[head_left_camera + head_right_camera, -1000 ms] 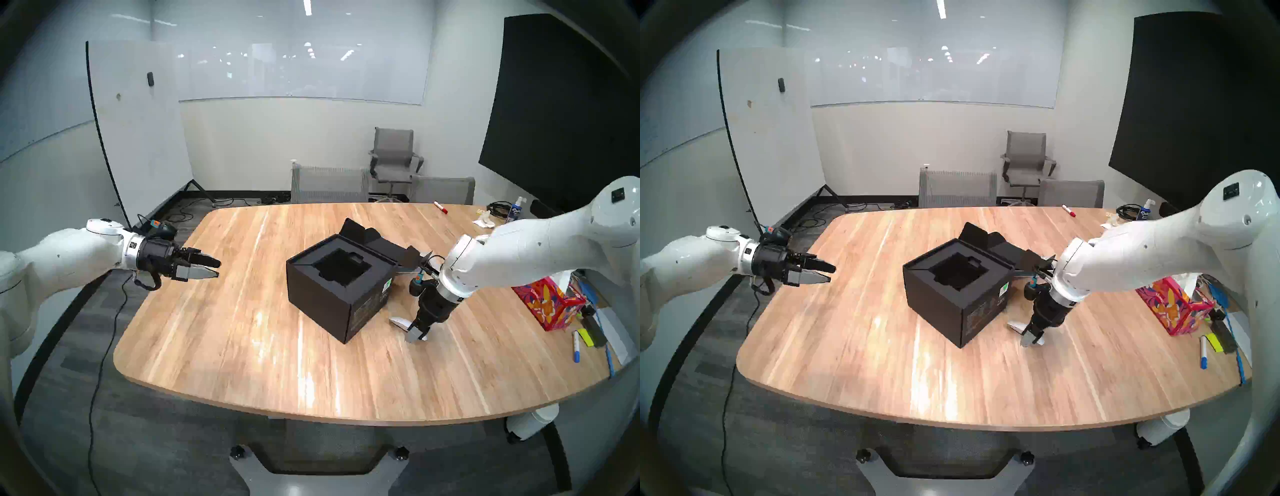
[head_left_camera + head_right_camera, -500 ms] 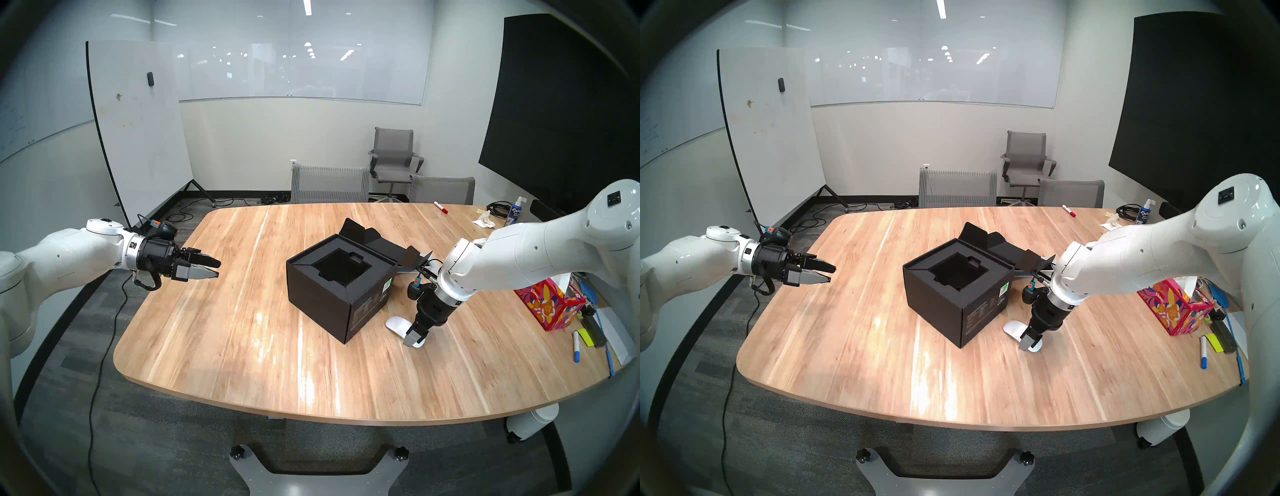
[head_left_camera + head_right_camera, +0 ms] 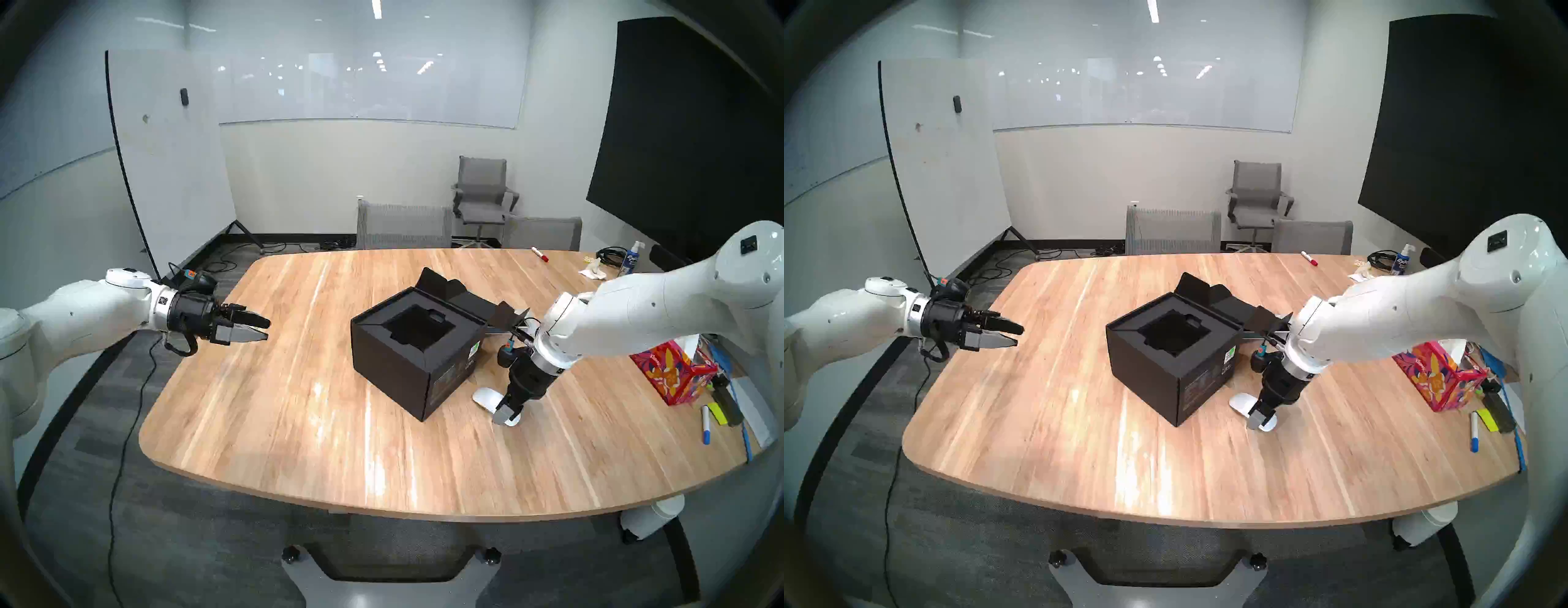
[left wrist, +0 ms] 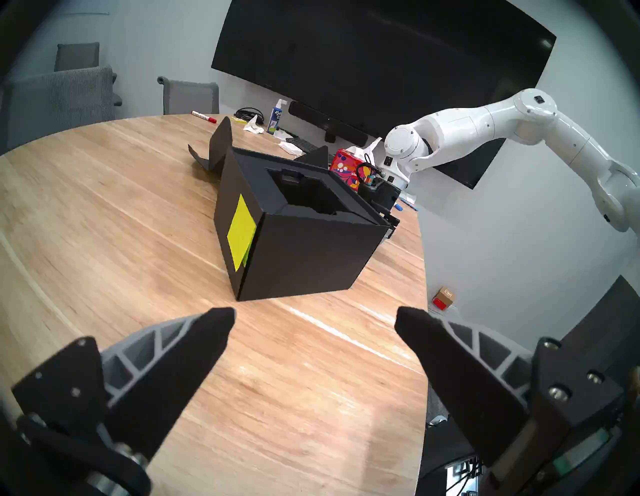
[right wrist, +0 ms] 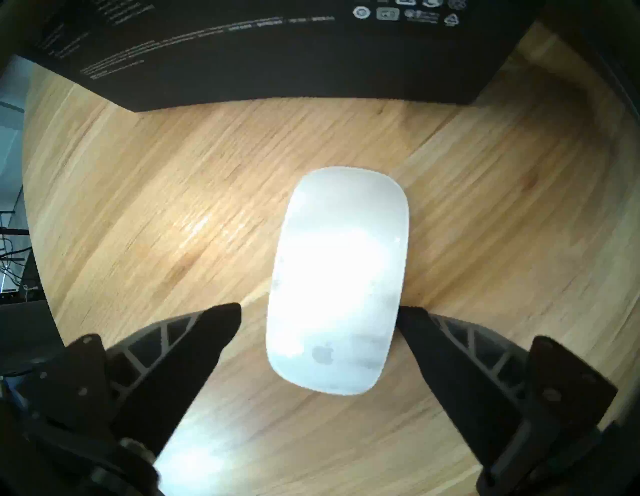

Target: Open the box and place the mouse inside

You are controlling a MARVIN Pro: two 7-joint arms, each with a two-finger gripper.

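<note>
Mouse [image 5: 337, 280]: flat, smooth, slippery, right of box [image 3: 418, 361]
Hold: long sides
Right claw [image 5: 318, 313]: apart, around mouse
Left claw [image 4: 315, 315]: apart, empty

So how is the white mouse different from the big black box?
The mouse is white, flat and rounded; the box is black, tall and square-cornered. The mouse is much smaller than the box. The box stands open with a hollow inside; the mouse is one smooth piece. Both sit on the wooden table.
</note>
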